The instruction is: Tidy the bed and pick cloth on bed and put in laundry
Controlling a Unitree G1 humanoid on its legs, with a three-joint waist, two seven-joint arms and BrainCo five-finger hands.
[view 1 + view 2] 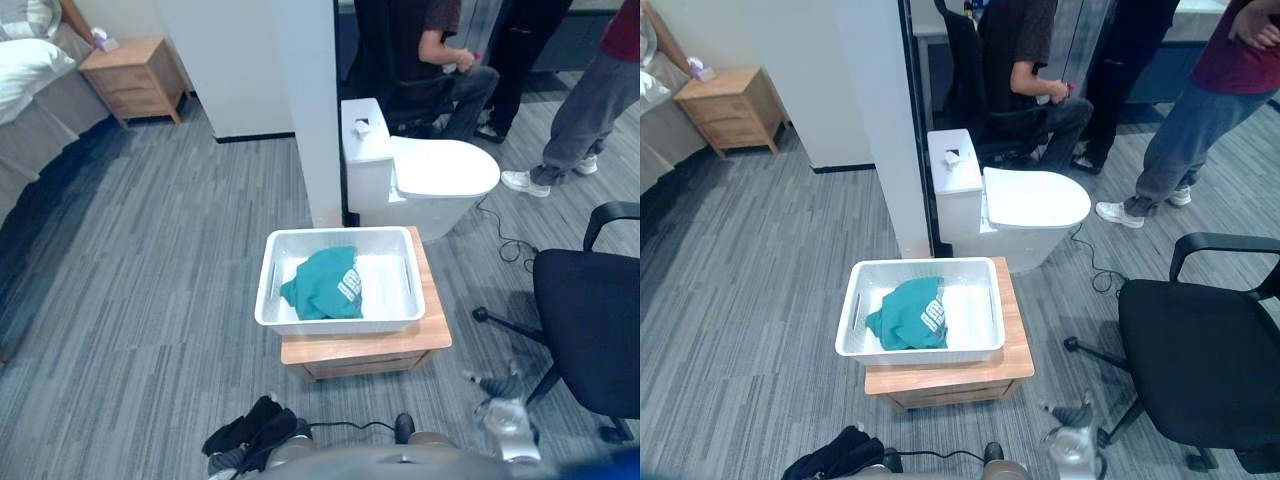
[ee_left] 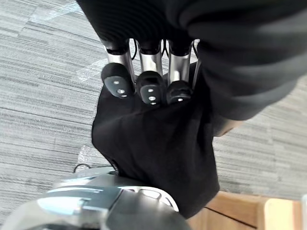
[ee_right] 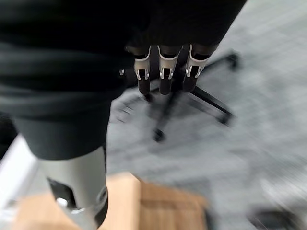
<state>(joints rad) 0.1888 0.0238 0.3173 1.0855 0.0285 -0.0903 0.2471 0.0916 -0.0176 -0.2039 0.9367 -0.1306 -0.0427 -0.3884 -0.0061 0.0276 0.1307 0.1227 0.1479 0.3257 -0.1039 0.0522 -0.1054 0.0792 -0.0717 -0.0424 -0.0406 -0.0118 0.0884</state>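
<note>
A black cloth (image 1: pixel 250 430) hangs low at the front left, in front of the wooden stand, and my left hand (image 2: pixel 151 86) is shut on it, with its dark fingertips curled into the fabric (image 2: pixel 158 143). The white laundry bin (image 1: pixel 275 262) sits on a low wooden stand (image 1: pixel 365 348) straight ahead, and a teal cloth (image 1: pixel 325 283) lies crumpled inside it. At the front right my right hand (image 1: pixel 505 410) hangs with its fingers (image 3: pixel 163 72) straight and holding nothing. The bed (image 1: pixel 25 85), with its white bedding, is far off at the back left.
A white toilet (image 1: pixel 425 170) stands behind the bin beside a white partition wall (image 1: pixel 310 110). A black office chair (image 1: pixel 590 310) is close on the right. A wooden nightstand (image 1: pixel 135 75) stands by the bed. Several people (image 1: pixel 580 100) stand or sit at the back right.
</note>
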